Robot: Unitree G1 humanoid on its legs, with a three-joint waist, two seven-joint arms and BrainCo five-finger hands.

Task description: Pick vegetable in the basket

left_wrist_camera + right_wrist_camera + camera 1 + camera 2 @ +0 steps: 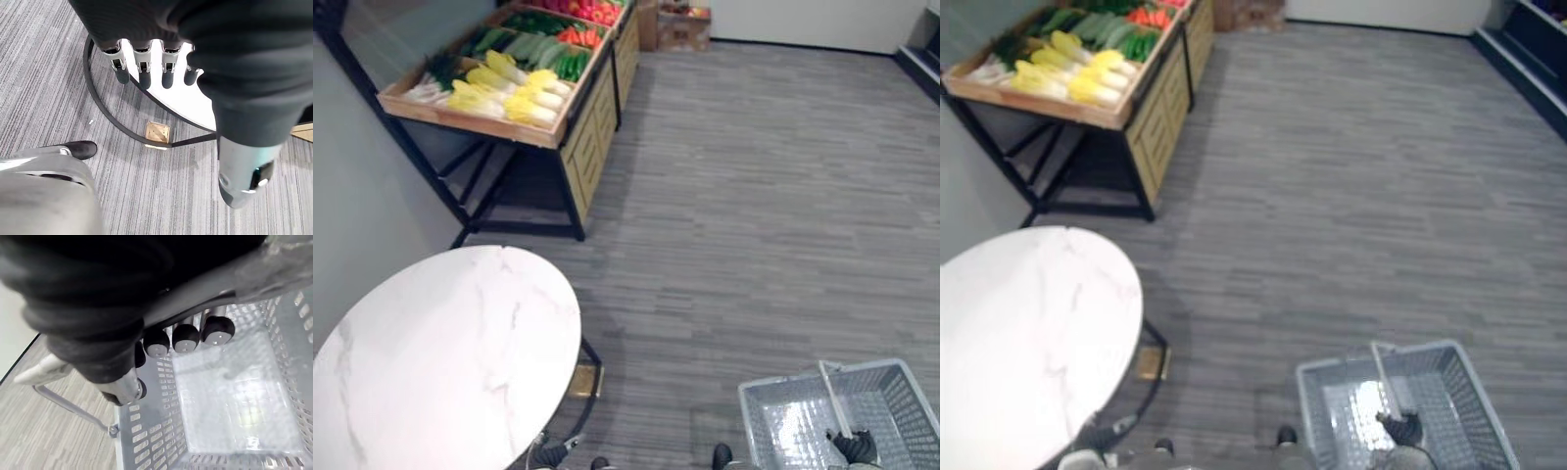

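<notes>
Right hand (855,447) low, fingers curled round the handle (833,397) of the basket (783,421); wrist cut off at the edge. Left hand (142,73) hangs beside the table (440,352), fingers straight, holding nothing. Vegetables (509,88) lie on the stand (582,157), well apart from the basket.

Head stereo pair looks down, sharing table (440,352), basket (793,421), floor (754,196); wrist cameras close: left faces floor, right into basket.

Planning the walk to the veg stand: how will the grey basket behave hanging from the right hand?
Probably light: the grey basket is perforated plastic and looks empty. Likely to swing, since the right hand curls round one thin handle that seems pivoted at the rim. Walls look stiff, but uneven loading could tilt it.
</notes>
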